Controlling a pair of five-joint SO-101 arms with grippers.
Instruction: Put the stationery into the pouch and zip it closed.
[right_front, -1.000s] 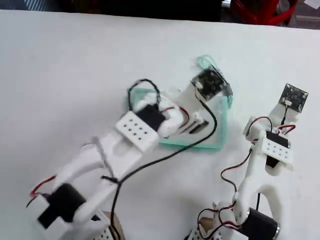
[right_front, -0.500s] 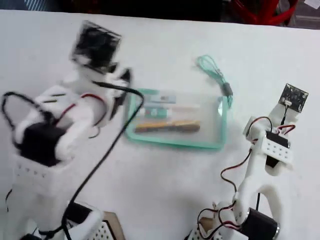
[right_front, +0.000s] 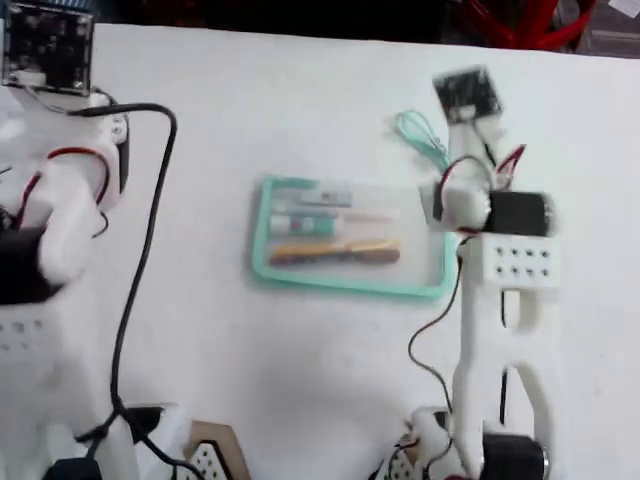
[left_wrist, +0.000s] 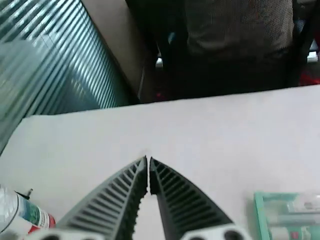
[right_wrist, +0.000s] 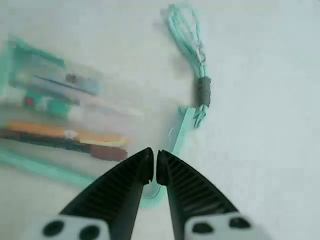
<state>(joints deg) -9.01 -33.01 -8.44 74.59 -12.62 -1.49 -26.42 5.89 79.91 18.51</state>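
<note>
Teal-edged clear pouch (right_front: 345, 286) flat at mid-table (right_front: 300, 110), stationery (right_front: 335, 250) inside. Right gripper (right_wrist: 154, 156): jaws closed together, empty, above the pouch's end beside the teal cord (right_wrist: 187, 35). Left gripper (left_wrist: 148, 162): closed, empty, well apart from the pouch.

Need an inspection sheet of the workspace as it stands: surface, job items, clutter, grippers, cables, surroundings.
Surface: white table, flat.
Job's things: clear plastic pouch with teal edging lies flat mid-table. Pens and an orange-brown pencil are inside. A teal cord loop trails from the corner near the right gripper. Zip state cannot be told.
Clutter: white cylinder with red and teal label beside the left arm.
Grippers: left gripper shut, empty, above bare table. Right gripper shut, empty, over the pouch's right end.
Cables: black cable hangs along the left arm.
Surroundings: teal ribbed panel beyond the table.
</note>
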